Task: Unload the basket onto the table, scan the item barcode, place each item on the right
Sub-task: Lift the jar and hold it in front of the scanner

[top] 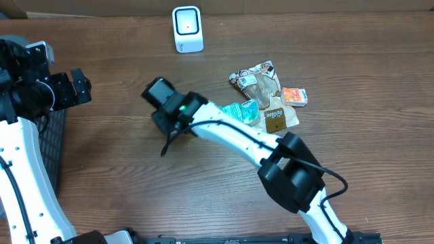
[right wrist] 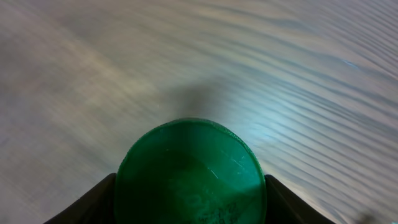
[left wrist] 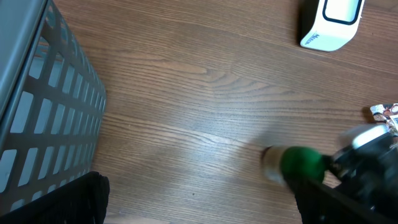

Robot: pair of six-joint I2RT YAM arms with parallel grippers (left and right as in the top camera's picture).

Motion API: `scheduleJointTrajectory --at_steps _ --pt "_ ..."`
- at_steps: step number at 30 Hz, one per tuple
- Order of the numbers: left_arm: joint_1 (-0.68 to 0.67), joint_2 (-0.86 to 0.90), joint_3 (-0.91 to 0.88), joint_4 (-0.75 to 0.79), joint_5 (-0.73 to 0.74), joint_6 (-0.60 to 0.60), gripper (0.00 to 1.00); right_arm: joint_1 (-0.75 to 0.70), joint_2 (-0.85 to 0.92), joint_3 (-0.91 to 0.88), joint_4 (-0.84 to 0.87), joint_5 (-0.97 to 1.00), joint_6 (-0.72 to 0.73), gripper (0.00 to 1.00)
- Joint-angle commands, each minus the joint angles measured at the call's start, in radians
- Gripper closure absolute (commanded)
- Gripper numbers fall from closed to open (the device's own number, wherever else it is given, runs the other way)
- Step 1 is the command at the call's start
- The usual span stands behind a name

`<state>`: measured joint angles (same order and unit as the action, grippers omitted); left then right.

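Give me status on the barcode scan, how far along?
Done: the right gripper is closed on a green-capped item, away from the packet pile. In hand: it holds the item over bare table, short of the white scanner. Left: bring it to the scanner and present the barcode, which no view shows. The left gripper is open and empty by the basket.

**Q:** What do both arms have in common?
**A:** Right arm (top: pixel 230 135) and left arm (top: pixel 24 159): white tube sections, bulky black joint housings.
**Q:** Any other details?
**A:** Black cable (top: pixel 237 127) along the right arm; green light (top: pixel 182 108) at its wrist; left hand (top: pixel 81 86) black.
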<state>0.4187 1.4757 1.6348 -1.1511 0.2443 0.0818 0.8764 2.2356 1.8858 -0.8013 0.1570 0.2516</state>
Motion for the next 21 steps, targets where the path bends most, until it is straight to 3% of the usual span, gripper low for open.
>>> scheduleJointTrajectory --at_steps 1,6,9,21 --pt "-0.003 0.007 0.003 0.003 0.011 0.012 0.01 -0.060 -0.053 0.020 -0.026 0.071 0.233 0.43" --pt "-0.003 0.007 0.003 0.003 0.011 0.012 0.01 -0.146 -0.053 0.020 -0.069 -0.009 0.447 0.43" --pt "-0.003 0.007 0.003 0.003 0.011 0.012 0.00 -0.165 -0.053 0.020 -0.069 -0.055 0.454 0.37" --pt "-0.003 0.007 0.003 0.002 0.011 0.012 0.00 -0.169 -0.053 0.094 -0.173 -0.060 0.091 0.00"
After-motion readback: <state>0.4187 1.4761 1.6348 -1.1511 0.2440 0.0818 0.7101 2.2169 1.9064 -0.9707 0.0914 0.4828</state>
